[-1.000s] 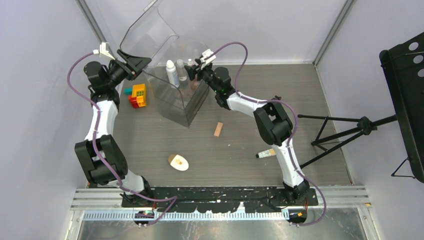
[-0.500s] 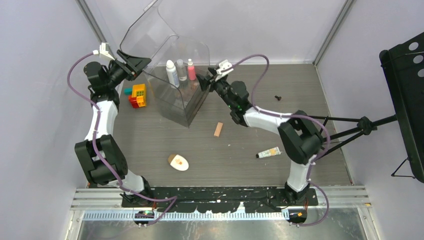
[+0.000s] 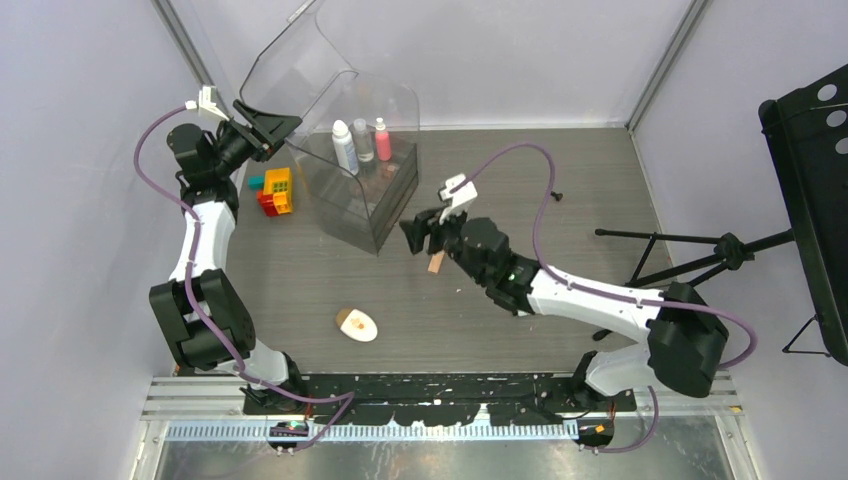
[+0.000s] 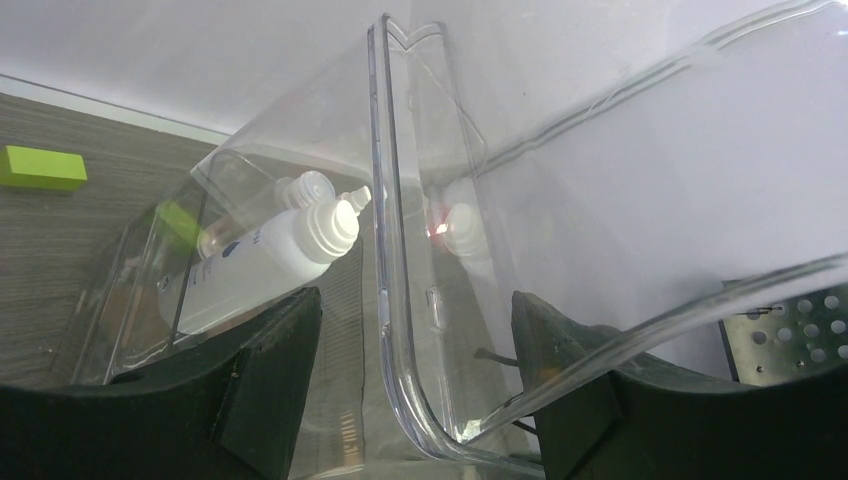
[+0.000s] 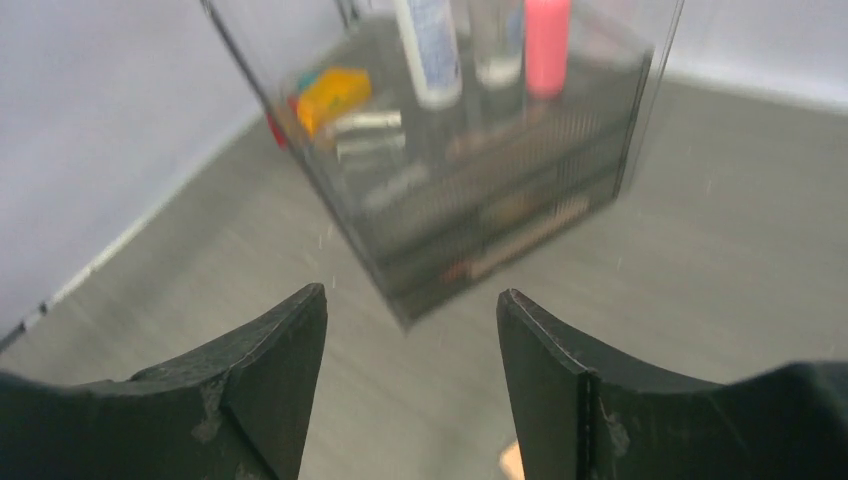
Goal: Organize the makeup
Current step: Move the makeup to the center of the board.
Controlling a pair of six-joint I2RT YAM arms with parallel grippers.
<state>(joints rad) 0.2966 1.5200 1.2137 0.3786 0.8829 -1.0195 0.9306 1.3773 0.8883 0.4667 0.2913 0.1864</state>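
The right pincer (image 5: 410,300) stood wide, its two dark fingers well apart with nothing between them, hanging above the surface (image 3: 300,290) and facing the clear case (image 5: 480,200). From above, this pincer (image 3: 412,232) sat just off the case's near right corner, apart from it. A small tan block (image 3: 437,261) lay flat on the surface just beside it, partly under the wrist. In the open top of the case (image 3: 365,200) three bottles stood upright in a row: the white bottle (image 3: 343,146) on the left, the clear bottle (image 3: 362,140) in the middle and the pink bottle (image 3: 382,140) on the right. The drawers below held blurred items I could not tell apart.

The left pincer (image 4: 415,300) was also spread, with the thin edge of the raised lid (image 4: 620,150) running between its fingers. Whether either finger pressed on the lid could not be told. From above, the left pincer (image 3: 262,126) was at the case's far left corner, with the lid (image 3: 300,60) tilted up and back. The toy bricks (image 3: 273,190) sat just left of the case. The white oval compact (image 3: 358,324) lay alone near the front of the surface, well apart from both pincers.
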